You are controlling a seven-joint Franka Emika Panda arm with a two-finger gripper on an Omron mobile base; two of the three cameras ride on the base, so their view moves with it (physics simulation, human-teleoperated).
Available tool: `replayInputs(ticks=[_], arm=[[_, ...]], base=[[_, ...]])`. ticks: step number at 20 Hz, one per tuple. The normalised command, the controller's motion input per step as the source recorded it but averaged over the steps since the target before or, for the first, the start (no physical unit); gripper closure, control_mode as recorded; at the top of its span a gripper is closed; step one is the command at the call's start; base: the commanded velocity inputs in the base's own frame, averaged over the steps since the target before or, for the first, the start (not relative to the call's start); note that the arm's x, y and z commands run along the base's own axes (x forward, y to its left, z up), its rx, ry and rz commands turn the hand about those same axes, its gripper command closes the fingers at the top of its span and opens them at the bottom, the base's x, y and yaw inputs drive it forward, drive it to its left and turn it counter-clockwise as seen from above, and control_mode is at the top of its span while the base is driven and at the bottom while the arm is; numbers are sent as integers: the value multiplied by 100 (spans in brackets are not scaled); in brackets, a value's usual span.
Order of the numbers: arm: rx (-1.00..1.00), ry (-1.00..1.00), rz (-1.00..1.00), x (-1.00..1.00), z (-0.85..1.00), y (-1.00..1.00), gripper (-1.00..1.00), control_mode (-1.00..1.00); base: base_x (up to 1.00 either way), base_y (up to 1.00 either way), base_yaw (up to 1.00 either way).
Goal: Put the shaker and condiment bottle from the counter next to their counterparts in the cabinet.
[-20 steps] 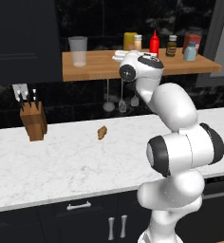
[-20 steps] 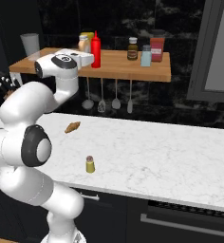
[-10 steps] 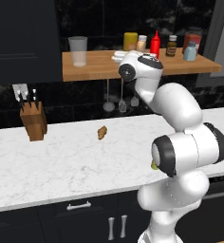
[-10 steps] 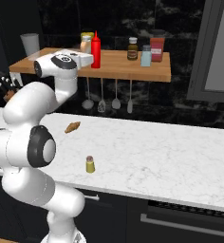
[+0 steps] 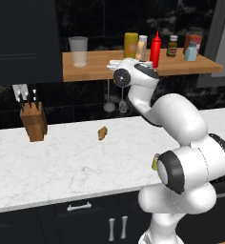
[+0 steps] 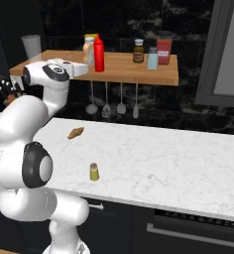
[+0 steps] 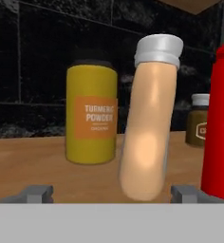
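Observation:
The peach-tan condiment bottle [image 7: 149,128] stands on the wooden cabinet shelf [image 7: 38,161], leaning a little, between the yellow turmeric container [image 7: 91,114] and the red squeeze bottle [image 7: 220,118]. My gripper [image 7: 111,194] is open, one fingertip on each side of the bottle's base and neither touching it. From the right base view the gripper [image 6: 83,66] sits at the shelf's [image 6: 134,72] front edge, just before the bottle [image 6: 88,49]. The olive shaker [image 6: 94,171] stands on the white counter, half hidden behind my arm in the left base view [image 5: 155,162]. The pale-blue shaker [image 6: 152,58] stands further right on the shelf.
A dark-brown bottle [image 6: 138,50] and a red box [image 6: 164,50] share the shelf's right part; a glass cup [image 5: 78,51] stands at its left. Utensils [image 6: 114,106] hang below it. A brown pastry [image 5: 102,133] and a knife block [image 5: 33,124] are on the counter.
The jaws have opened wide and let go of the condiment bottle, which stays on the shelf. The arm has drawn back from the shelf and a little down.

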Motion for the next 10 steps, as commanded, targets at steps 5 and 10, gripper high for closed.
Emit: replayInputs(ticks=[5,10], arm=[[0,3,0,-47,-23,25,-100,-100],[0,0,-5,-62,-24,7,-100,-100]], base=[[0,0,0],[0,0,0]])
